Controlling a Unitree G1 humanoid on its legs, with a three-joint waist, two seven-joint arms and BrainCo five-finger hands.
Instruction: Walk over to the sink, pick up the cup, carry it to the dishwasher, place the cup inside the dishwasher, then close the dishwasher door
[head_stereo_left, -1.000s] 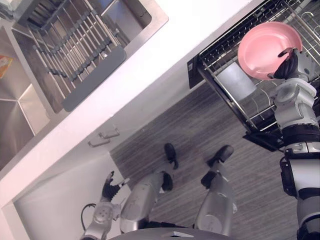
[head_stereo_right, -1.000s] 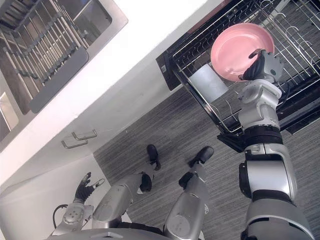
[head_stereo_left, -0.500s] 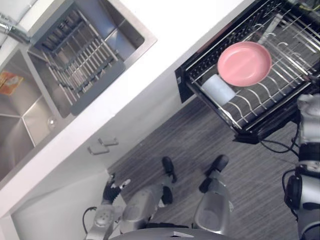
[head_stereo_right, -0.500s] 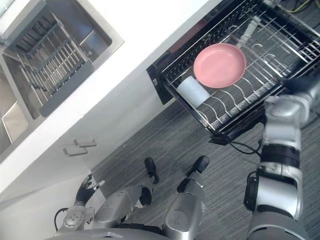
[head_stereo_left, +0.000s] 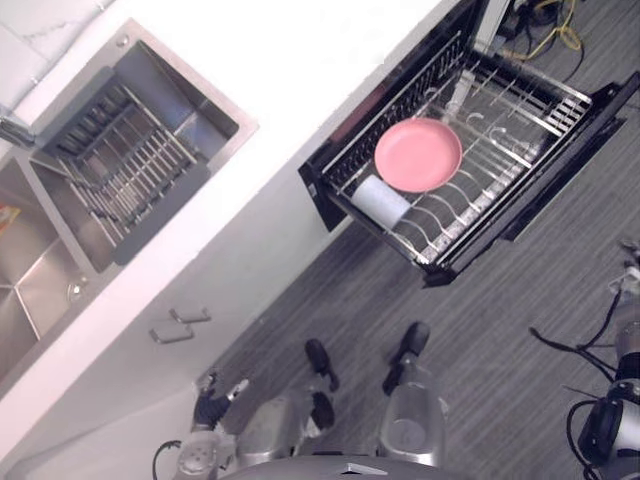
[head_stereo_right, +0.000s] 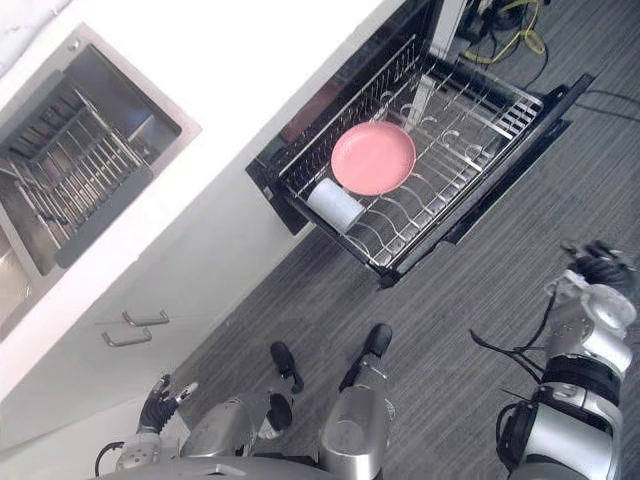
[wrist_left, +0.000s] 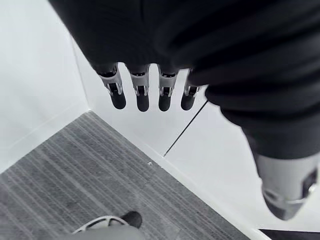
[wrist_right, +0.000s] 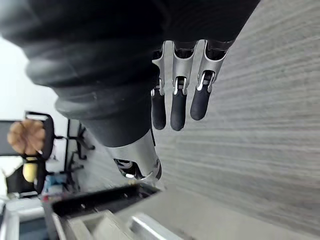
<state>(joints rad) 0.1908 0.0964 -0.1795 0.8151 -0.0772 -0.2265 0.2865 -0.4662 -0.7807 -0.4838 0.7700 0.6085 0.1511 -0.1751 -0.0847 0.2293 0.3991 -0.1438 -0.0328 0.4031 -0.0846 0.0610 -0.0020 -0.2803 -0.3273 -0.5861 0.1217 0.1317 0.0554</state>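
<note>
White desk (head_stereo_left: 300, 90): top bare, steel sink (head_stereo_left: 40, 290) set into it. Grey drying rack (head_stereo_left: 120, 185) sits in sink basin nearer dishwasher; other basin mostly bare steel. Past desk's front edge, wire dishwasher rack (head_stereo_left: 510, 120) stands pulled out over open dishwasher door (head_stereo_left: 565, 160). Pink plate (head_stereo_left: 418, 154) rests on rack tines. White cup (head_stereo_left: 379, 201) lies on its side just beside plate, at rack corner nearest desk. Grey striped floor (head_stereo_left: 500, 330) below.
</note>
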